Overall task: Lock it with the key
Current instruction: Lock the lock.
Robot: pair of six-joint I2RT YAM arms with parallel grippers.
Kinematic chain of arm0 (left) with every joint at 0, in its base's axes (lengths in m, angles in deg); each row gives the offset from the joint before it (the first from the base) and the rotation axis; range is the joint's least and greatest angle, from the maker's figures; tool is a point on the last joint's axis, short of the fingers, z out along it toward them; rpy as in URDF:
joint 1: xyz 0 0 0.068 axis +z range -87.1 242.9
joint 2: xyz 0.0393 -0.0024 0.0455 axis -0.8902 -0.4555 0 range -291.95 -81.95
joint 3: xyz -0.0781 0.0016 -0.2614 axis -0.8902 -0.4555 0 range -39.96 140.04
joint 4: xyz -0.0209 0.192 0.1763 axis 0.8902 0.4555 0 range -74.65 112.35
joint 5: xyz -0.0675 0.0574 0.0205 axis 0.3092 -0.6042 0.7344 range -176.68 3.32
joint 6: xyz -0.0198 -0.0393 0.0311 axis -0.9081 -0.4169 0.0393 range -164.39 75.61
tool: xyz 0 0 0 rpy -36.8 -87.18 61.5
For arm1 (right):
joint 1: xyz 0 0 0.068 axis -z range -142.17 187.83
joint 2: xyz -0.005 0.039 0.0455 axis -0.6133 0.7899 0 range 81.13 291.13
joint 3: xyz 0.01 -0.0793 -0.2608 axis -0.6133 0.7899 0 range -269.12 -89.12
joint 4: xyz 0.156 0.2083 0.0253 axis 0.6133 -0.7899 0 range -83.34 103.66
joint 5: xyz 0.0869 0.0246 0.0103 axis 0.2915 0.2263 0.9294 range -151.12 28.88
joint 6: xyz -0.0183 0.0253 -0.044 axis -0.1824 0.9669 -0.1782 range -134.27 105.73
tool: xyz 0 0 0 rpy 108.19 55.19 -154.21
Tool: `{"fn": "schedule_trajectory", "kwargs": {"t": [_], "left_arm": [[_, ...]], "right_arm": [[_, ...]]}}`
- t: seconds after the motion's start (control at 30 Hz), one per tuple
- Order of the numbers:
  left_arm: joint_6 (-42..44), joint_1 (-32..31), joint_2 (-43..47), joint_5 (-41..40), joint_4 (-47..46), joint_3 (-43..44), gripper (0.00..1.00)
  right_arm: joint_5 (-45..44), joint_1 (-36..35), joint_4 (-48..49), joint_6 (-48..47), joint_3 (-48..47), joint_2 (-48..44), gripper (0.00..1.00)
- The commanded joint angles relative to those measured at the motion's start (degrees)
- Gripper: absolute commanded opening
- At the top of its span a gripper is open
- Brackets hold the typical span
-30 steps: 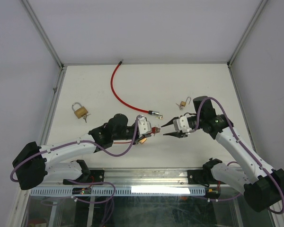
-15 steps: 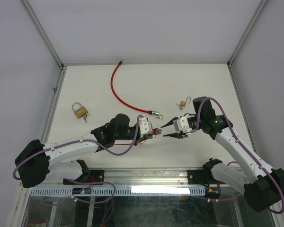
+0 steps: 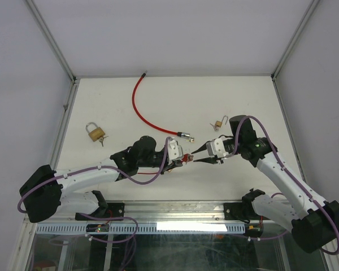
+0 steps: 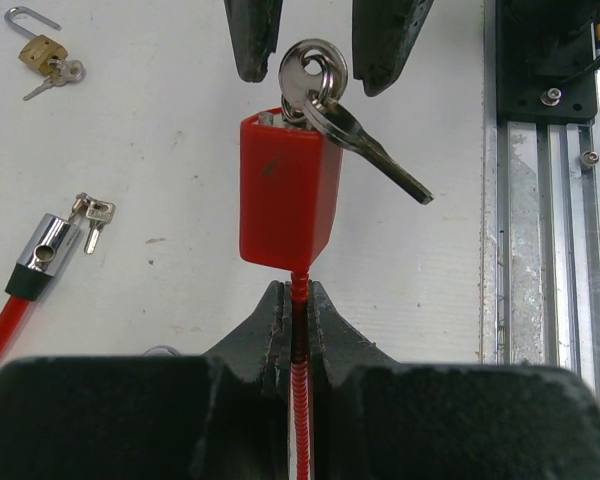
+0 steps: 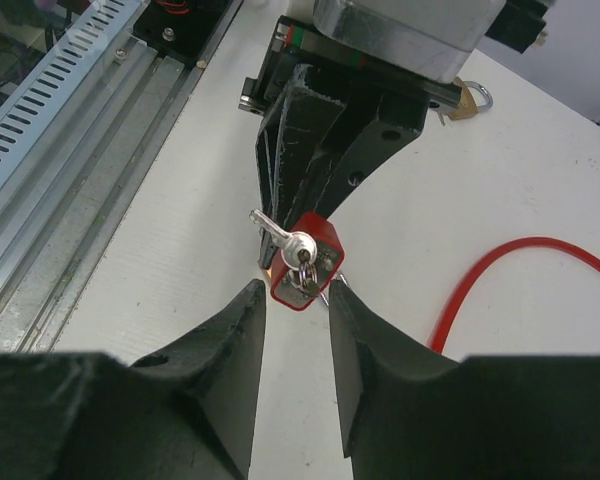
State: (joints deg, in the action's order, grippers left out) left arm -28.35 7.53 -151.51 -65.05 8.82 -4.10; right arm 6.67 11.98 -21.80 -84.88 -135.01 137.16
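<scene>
A red lock body (image 4: 285, 190) sits on the end of a red cable (image 3: 138, 104), held above the table. My left gripper (image 4: 298, 300) is shut on the cable just below the lock body. A silver key (image 4: 315, 75) on a ring sticks out of the lock's far end, and a second key hangs off to the side. My right gripper (image 5: 295, 295) faces the lock (image 5: 310, 260) and is open. Its fingertips (image 4: 255, 40) stand on either side of the key ring without touching it. In the top view the two grippers meet near the lock (image 3: 185, 157).
Another, thicker red cable's silver end piece (image 4: 45, 245) lies on the table with small keys (image 4: 92, 213) beside it. A brass padlock (image 3: 94, 131) lies at the left, a smaller padlock (image 3: 217, 123) behind my right arm. An aluminium rail (image 4: 545, 200) runs along the near table edge.
My right gripper has come closer to the lock and its jaws have narrowed around the key ring. The left arm has carried the lock slightly to the right.
</scene>
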Motion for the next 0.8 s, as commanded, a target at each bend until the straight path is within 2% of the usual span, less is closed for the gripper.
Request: {"fn": "schedule_trajectory", "kwargs": {"t": [0.0, 0.37, 0.67, 0.77], "left_arm": [[-0.7, 0.4, -0.2, 2.1, -4.7, 2.7, 0.00], [-0.7, 0.4, -0.3, 2.2, -4.6, 3.0, 0.00], [-0.4, 0.4, 0.4, 1.1, -4.6, 2.7, 0.00], [-0.3, 0.4, 0.9, 0.7, -4.6, 2.6, 0.00]], "right_arm": [[1.5, -0.9, 3.0, 2.2, -0.4, -0.2, 0.33], [0.5, -1.4, 4.4, 3.7, 0.0, 0.1, 0.24], [-1.0, -1.4, 5.7, 6.8, -0.2, 0.0, 0.09], [-1.0, -1.5, 6.0, 7.6, -0.3, 0.0, 0.08]]}}
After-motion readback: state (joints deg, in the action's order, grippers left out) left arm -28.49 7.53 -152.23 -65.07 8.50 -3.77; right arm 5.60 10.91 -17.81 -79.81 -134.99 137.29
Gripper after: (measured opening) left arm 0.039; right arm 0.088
